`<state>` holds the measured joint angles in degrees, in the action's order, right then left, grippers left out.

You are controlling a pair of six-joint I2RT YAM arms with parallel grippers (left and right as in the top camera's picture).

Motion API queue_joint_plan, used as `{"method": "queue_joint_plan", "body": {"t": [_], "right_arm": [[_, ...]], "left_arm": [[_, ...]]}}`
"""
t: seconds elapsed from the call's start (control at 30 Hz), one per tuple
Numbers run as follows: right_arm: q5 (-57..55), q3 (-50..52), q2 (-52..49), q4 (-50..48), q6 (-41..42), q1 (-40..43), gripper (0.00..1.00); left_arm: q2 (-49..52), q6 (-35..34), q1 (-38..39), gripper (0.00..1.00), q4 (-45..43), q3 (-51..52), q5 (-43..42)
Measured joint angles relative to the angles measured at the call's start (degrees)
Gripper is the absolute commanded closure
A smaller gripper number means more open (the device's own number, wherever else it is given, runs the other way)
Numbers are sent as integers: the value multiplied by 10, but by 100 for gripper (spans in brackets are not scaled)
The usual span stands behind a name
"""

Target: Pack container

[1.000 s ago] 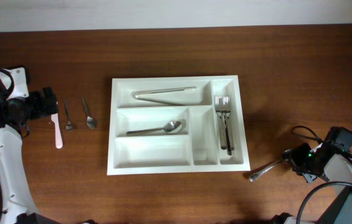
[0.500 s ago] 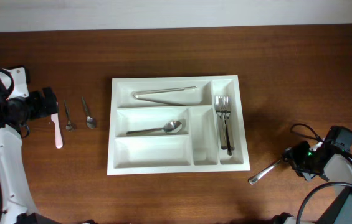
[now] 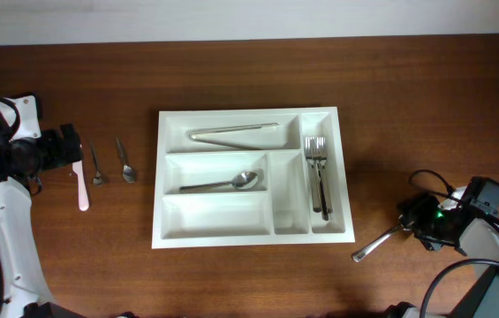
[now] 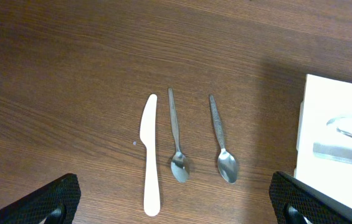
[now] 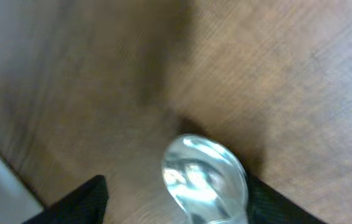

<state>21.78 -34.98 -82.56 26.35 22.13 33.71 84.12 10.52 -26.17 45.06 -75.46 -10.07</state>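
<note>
A dark wooden surface (image 3: pixel 426 106) seen from above carries the container (image 3: pixel 214 216), a white plastic cutlery tray lying flat at the centre between two robot arms. Its top long compartment holds metal tongs (image 3: pixel 231 132). The long compartment below that holds a large spoon (image 3: pixel 223 184) with its bowl to the right. The narrow upright compartment at the far right holds forks (image 3: pixel 317 172) side by side, tines pointing to the far edge. To the left of the container, well apart from it, lie a pale plastic knife (image 4: pixel 151 155) and two teaspoons (image 4: pixel 176 143) in a row, parallel and not touching one another. The left pincer (image 3: pixel 65 148) sits over the far end of the knife and is released: in its wrist view its black fingers (image 4: pixel 57 199) stand wide at the two bottom corners, with the knife and teaspoons on the wood between them and a corner of the container at the right edge. To the right of the container, near its lower right corner, a loose spoon (image 3: pixel 374 245) lies slanted on the surface, handle towards the tray. The right pincer (image 3: pixel 412 221) is low over its bowl end and released: in its blurred wrist view the shiny bowl lies between the two parted dark fingers (image 5: pixel 82 202), clear of one and just beside the other.
</note>
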Motion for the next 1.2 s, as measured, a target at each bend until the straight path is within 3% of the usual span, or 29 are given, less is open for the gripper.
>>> {"method": "queue_joint_plan", "body": {"t": [0.47,0.67,0.77,0.93,1.2], "right_arm": [[7,0,0,3,-17,0,24],[8,-5,0,49,-13,0,26],[9,-8,1,85,-12,0,29],[8,-6,1,136,9,0,50],[-3,-3,-1,142,72,0,59]], "left_arm": [[0,0,0,1,0,0,0],[0,0,0,1,0,0,0],[0,0,0,1,0,0,0],[0,0,0,1,0,0,0],[0,0,0,1,0,0,0]]}}
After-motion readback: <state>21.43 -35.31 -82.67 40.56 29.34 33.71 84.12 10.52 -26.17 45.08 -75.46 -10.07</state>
